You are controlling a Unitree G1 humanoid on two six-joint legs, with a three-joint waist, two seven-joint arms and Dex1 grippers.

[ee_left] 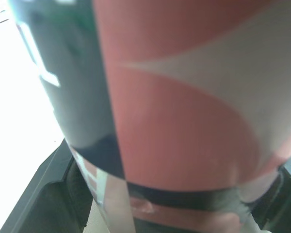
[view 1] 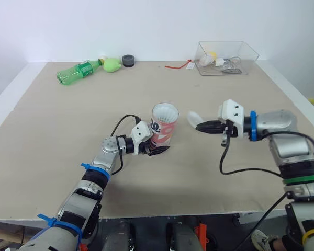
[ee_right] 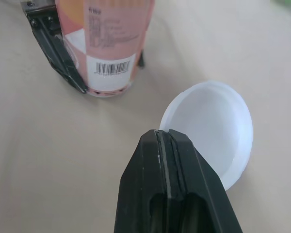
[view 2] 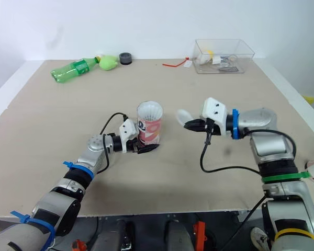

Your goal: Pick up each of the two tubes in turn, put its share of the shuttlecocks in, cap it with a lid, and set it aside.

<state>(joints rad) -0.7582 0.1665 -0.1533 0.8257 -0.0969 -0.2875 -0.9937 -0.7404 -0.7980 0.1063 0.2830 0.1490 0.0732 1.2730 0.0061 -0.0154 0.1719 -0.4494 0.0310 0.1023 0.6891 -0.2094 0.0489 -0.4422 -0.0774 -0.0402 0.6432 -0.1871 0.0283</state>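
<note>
Closest to the head camera, the left gripper (view 1: 158, 150) is holding the tube (view 1: 164, 125) low down, near its base. Its two black fingers are sitting one on each side and the jaws are pinching the tube between them. The tube is standing upright on the table (view 1: 68, 136) with its open mouth facing up. Something white and ribbed is showing inside the mouth, but it is not possible to tell what it is. The right gripper (ee_right: 163, 138) is pointing toward the tube, its jaws pressed together on the rim of the white lid (ee_right: 218, 131). The lid is sticking out past the fingertips, tilted, with its hollow side showing in the right wrist view. It is hanging just beside the tube's upper part and is not touching it. Well beyond both pairs of jaws, a green bottle (view 1: 77, 71) is lying on its side and a clear box (view 1: 227, 57) is standing near the table's far edge.
</note>
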